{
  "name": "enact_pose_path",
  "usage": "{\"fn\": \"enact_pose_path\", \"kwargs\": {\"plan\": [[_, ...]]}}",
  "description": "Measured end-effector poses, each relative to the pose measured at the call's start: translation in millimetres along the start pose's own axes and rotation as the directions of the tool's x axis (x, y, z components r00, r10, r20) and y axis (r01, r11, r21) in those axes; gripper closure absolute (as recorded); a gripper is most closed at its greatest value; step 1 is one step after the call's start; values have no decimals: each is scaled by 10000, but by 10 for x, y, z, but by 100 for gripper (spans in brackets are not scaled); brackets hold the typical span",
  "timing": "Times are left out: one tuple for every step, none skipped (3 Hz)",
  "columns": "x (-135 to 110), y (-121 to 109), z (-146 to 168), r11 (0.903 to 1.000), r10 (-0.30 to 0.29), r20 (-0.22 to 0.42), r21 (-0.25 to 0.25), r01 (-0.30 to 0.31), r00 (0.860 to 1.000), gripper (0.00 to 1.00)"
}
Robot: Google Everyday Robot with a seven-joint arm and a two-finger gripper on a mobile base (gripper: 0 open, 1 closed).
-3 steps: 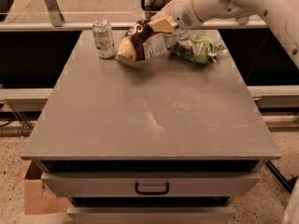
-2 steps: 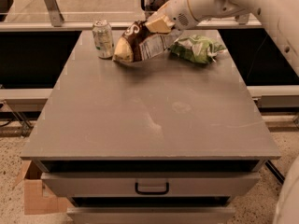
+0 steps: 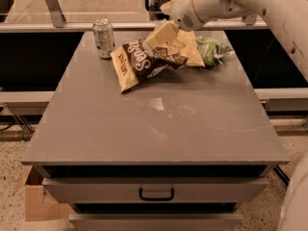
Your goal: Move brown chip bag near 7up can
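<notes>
The brown chip bag (image 3: 144, 61), dark brown with pale yellow ends and white "Sea Salt" lettering, lies tilted at the back of the grey table (image 3: 159, 124). Its left end touches the tabletop and its right end is raised. My gripper (image 3: 166, 37) comes in from the upper right on the white arm and is open just above the bag's upper right part. The 7up can (image 3: 103, 36), silver-white with green markings, stands upright at the back left, a short gap from the bag's left end.
A smaller green-and-white bag (image 3: 211, 52) lies at the back right, just behind the brown bag's right end. The table has a drawer with a dark handle (image 3: 156, 195) below. A cardboard box (image 3: 36, 203) sits on the floor at the lower left.
My gripper has opened and let go of the brown chip bag, which has shifted slightly forward. The bag's left end now rests on the tabletop. The can has shifted slightly to the left.
</notes>
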State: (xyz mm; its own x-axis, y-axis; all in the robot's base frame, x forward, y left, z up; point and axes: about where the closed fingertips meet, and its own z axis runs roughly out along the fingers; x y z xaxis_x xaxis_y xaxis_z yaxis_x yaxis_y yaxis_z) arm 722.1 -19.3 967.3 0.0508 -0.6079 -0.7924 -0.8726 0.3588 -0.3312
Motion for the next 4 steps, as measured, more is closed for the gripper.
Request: {"fn": "enact_pose_path", "kwargs": {"plan": [[151,-20,-195,9990,400,113,176,-402,9991,0],[597,-146,-878,9749,1610,213,1525,-1623,9867,0],[1040,-292,-1412,9184,2675,340,2935,-2655,9630,0],[1039,-293,-1412,9184,2671,342,2938,-2651,9631,0]]}}
